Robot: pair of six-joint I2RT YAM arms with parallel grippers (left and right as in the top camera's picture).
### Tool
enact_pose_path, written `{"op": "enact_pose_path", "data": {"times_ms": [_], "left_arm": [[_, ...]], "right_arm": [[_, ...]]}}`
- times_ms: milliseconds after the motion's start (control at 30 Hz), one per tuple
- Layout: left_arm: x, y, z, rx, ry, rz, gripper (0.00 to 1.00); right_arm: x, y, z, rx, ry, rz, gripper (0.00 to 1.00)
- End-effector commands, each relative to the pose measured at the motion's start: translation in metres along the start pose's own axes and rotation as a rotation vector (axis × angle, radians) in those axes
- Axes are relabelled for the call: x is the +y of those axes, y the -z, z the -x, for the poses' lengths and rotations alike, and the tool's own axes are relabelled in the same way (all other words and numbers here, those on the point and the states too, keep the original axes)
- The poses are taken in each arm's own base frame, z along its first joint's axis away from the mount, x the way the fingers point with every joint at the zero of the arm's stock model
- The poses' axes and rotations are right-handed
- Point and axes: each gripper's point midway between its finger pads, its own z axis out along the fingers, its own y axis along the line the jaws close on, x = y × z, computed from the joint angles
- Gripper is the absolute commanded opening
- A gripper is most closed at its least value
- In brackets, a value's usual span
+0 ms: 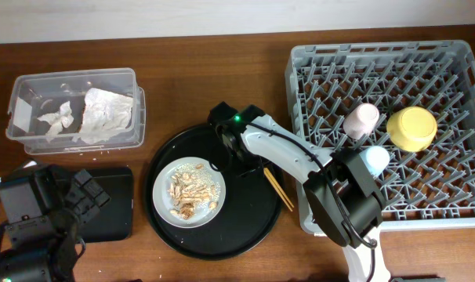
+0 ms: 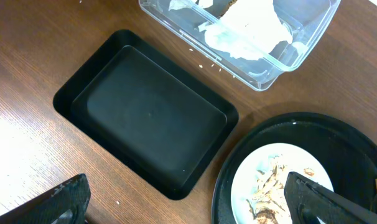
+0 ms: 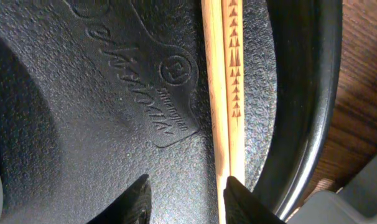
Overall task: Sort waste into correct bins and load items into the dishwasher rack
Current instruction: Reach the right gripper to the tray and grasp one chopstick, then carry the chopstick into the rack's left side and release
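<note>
Chopsticks lie side by side on the right part of the round black tray, near the dishwasher rack at the counter's right edge. From overhead, the right arm reaches across them and covers their far end. The plate with food scraps sits on the same tray. In the rack are a pink cup, a yellow bowl and a blue cup, the last partly hidden by the arm. The clear tub in the back left corner holds white napkins. The left arm covers the left end of the black rectangular tray.

In the left wrist view, the left end effector is spread wide above that tray with nothing in it, and only its fingertips show. The tub and plate are cut off by the frame.

In the right wrist view, the right end effector is partly open and straddles the chopsticks. The sticks run close against one finger; the other stands apart from them. A blurred grey corner at the lower right cannot be made out.
</note>
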Motion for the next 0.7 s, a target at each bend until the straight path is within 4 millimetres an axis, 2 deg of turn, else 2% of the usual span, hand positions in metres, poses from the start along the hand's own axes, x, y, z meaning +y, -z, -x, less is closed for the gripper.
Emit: {"op": "enact_pose_path", "data": {"times_ms": [0, 133, 233, 400, 433, 467, 567, 633, 667], "left_arm": [[0.001, 0.002, 0.001, -0.006, 0.017, 0.000, 0.99], [0.001, 0.002, 0.001, -0.007, 0.017, 0.000, 0.99], [0.001, 0.002, 0.001, -0.007, 0.017, 0.000, 0.99], [0.001, 0.002, 0.001, -0.007, 0.017, 0.000, 0.99], [0.001, 0.002, 0.001, -0.007, 0.017, 0.000, 0.99], [0.001, 0.002, 0.001, -0.006, 0.017, 0.000, 0.99], [0.001, 0.002, 0.001, -0.007, 0.017, 0.000, 0.99], [0.001, 0.002, 0.001, -0.007, 0.017, 0.000, 0.99], [0.001, 0.002, 0.001, -0.007, 0.017, 0.000, 0.99]], "right_arm": [[0.000, -0.011, -0.002, 0.006, -0.002, -0.012, 0.40], [-0.001, -0.025, -0.006, 0.004, -0.002, -0.017, 0.40], [-0.010, -0.027, -0.005, -0.008, -0.002, -0.066, 0.40], [0.002, -0.028, -0.008, 0.011, -0.003, 0.001, 0.38], [0.006, -0.028, -0.009, 0.015, -0.007, 0.022, 0.25], [0.007, -0.027, -0.009, 0.018, -0.008, 0.029, 0.17], [0.019, -0.021, -0.009, 0.028, -0.009, 0.099, 0.04], [0.023, -0.002, -0.002, 0.020, -0.019, 0.126, 0.04], [0.022, 0.015, 0.004, 0.002, -0.023, 0.131, 0.04]]}}
